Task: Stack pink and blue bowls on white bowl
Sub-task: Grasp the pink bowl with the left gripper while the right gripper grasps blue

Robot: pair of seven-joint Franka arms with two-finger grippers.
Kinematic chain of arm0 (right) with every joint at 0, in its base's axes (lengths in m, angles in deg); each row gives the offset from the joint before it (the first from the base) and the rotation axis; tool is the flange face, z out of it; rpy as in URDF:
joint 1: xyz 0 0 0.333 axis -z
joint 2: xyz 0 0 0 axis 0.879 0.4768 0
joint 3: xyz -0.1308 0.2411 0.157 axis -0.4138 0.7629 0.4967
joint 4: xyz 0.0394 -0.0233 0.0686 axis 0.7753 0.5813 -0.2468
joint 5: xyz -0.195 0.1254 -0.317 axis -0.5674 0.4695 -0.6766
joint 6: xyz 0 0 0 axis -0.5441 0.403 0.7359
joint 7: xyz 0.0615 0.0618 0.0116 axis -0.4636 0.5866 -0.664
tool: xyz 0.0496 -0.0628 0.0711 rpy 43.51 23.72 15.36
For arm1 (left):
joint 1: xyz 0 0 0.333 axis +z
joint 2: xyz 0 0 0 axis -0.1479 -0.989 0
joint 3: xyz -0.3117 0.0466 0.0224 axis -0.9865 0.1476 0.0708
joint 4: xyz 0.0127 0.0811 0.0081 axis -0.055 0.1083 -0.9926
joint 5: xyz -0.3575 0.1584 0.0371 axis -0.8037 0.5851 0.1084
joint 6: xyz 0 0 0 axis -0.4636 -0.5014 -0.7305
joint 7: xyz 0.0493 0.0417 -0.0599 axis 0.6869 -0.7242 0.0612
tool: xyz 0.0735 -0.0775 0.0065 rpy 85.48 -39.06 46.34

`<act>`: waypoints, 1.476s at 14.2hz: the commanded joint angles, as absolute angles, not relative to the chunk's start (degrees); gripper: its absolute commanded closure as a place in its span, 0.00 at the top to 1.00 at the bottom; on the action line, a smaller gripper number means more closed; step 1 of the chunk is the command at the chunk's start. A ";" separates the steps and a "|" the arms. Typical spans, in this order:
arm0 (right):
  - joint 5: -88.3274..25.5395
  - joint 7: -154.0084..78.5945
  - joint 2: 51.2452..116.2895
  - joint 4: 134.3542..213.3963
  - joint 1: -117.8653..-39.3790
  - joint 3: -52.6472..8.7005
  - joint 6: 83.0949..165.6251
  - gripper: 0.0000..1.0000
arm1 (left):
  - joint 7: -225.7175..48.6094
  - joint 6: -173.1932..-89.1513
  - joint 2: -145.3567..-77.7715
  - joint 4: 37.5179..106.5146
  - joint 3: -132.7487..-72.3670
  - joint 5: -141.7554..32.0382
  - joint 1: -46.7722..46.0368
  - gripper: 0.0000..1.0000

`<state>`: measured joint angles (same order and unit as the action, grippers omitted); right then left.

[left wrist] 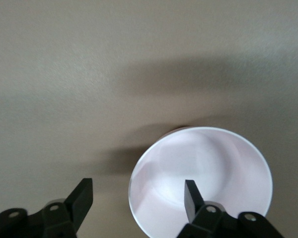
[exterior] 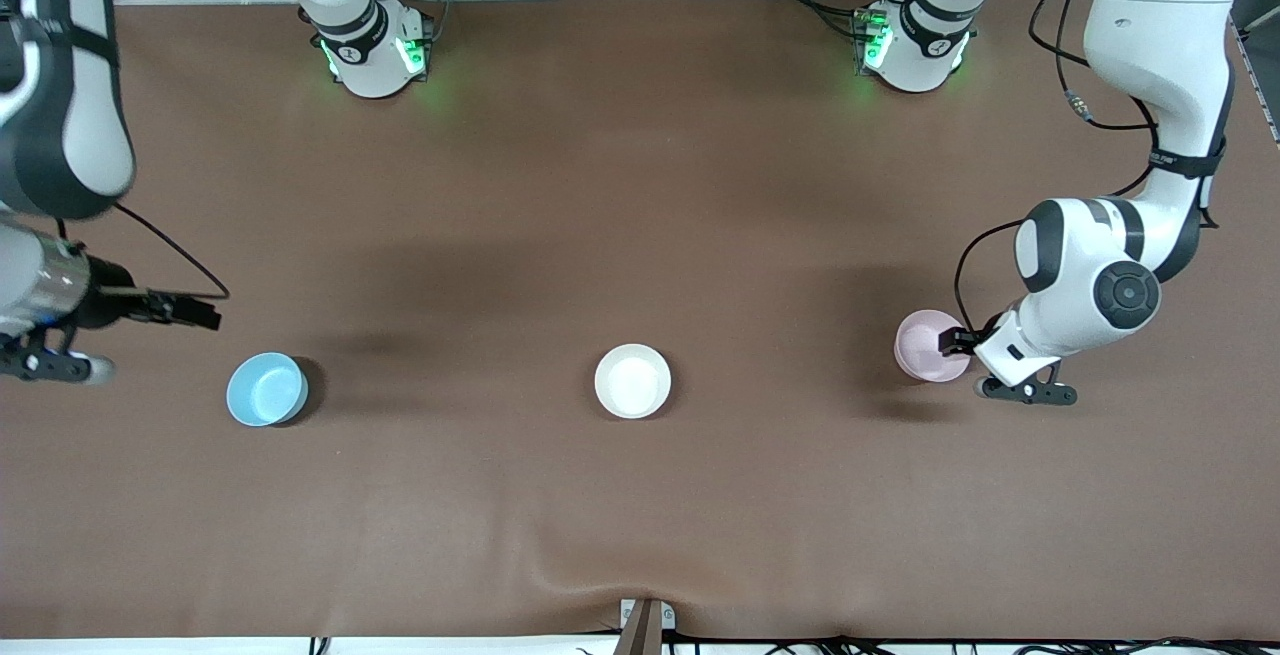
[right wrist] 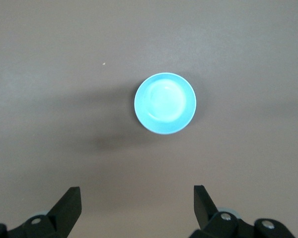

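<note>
Rim grasp on pink bowl, stack not yet begun

Left gripper (left wrist: 138, 198) is down at the pink bowl (exterior: 928, 343), toward the left arm's end of the bench (exterior: 640, 185). Jaws apart and straddling the rim: one finger (left wrist: 191, 196) inside the bowl, the other outside, over bare bench. No contact visible on either side of the wall, so not clamped on anything. Bowl sits flat on the bench.

White bowl (exterior: 632, 381), the stacking base, stands well apart from this gripper, mid-bench and empty.

Right gripper (right wrist: 137, 208) hangs high over the bench at the right arm's end, jaws spread wide, nothing between them. Blue bowl (right wrist: 165, 103) lies below and ahead of it, upright. This arm is moving.

Risks, as I judge them:
- The wall is thin and smooth; a pinch on so little rim could slip and let the bowl swing or drop during the carry.
- If one finger meets the wall first, the bowl may skate along the bench rather than be caught.
- A tilted bowl set on the white one would likely seat crooked, or knock it out of place.
</note>
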<state>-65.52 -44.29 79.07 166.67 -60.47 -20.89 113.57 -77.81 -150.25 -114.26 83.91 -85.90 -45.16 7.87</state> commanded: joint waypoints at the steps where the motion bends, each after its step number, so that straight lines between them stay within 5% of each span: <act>1: -64.81 -43.44 84.28 165.73 -59.59 -20.48 117.97 1.00 | -77.53 -151.47 -113.19 85.33 -85.90 -45.78 7.63 0.61; 6: -64.73 -39.42 91.32 165.64 -58.63 -20.48 127.64 1.00 | -77.09 -151.47 -113.28 85.42 -85.90 -45.78 7.89 0.43; 9: -64.72 -34.93 95.27 165.47 -56.78 -20.48 132.04 1.00 | -77.18 -151.38 -113.28 85.42 -85.99 -45.78 7.89 0.04; 10: -64.72 -33.61 96.15 165.47 -56.26 -20.39 132.14 1.00 | -77.62 -151.38 -113.28 85.33 -85.99 -45.78 7.89 0.00; 14: -64.64 -32.19 98.53 165.56 -55.11 -20.39 134.59 1.00 | -79.28 -150.33 -112.31 82.79 -86.86 -45.95 7.63 0.00; 21: -64.55 -31.14 101.61 165.73 -53.88 -20.30 136.00 1.00 | -97.46 -137.86 -113.89 67.68 -94.95 -46.75 4.83 0.00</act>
<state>-65.31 -32.60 100.32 166.65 -54.73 -20.93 134.92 -92.95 -141.07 -113.01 71.42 -94.26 -45.48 6.96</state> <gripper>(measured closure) 0.000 0.978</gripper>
